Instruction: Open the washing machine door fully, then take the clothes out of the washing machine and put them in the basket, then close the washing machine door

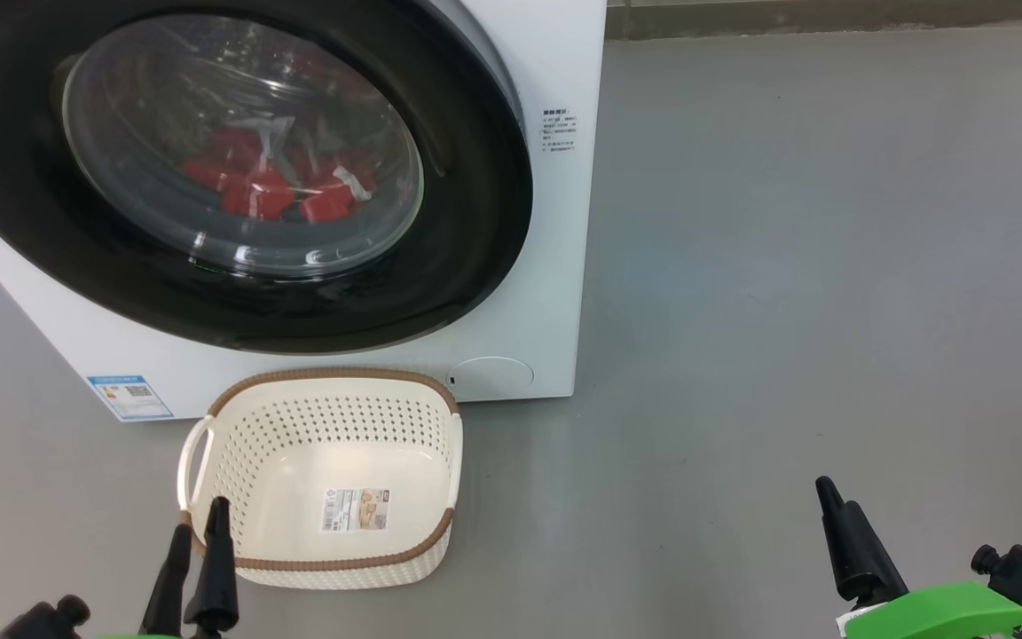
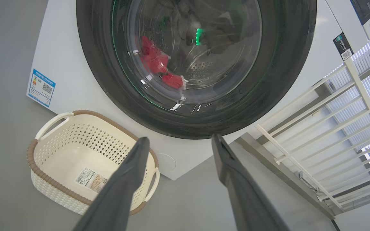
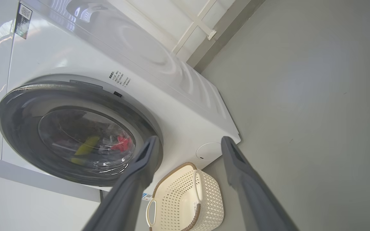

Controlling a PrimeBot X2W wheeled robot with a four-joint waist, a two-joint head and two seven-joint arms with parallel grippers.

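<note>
Grey smooth floor (image 1: 786, 266) spreads out around the 1 washing machine (image 1: 555, 266), a white box that we face from its front. Behind it, in the left wrist view, we see 1 white barred frame (image 2: 332, 128). On the machine's front, the 1 washing machine door (image 1: 475, 177) stands slightly ajar, its black rim off the white panel on the latch side. Behind its glass, low in the drum, we see the clothes (image 1: 267, 191) as a red heap with pale trim; we cannot tell how many pieces there are. Just in front of the machine, below the door, the 1 basket (image 1: 334, 382) stands upright on the floor, with 1 paper label (image 1: 356, 508) on its bottom. We count 1 blue-edged sticker (image 1: 129, 397) and 1 round cap (image 1: 491, 377) low on the machine's front. Our 2 grippers hang well short of the machine: the left gripper (image 2: 180, 137) over the basket's near rim and the right gripper (image 3: 189, 138) over bare floor, both with jaws spread wide and holding nothing.
</note>
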